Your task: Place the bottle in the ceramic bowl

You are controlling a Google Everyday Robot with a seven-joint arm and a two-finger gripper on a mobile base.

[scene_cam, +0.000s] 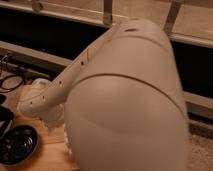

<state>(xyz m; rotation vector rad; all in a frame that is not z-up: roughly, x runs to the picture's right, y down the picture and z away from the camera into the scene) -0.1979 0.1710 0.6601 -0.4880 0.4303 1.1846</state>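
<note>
Arm shell (130, 110), pale, is filling the foreground. Dark bowl (17, 145) is sitting lower left on the wooden desk (50, 150). Gripper (4, 119) is showing above and to the right of it, left of centre; its state cannot be told. Bottle is lying out of sight.

Dim warm light, soft sheen on arm (65, 82); gripper (4, 119) pale, left of centre.

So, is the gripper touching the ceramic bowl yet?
Cannot tell. The camera view shows the gripper left of centre, a pale shape above and to the right of the bowl, but neither contact nor a gap shows plainly.
</note>
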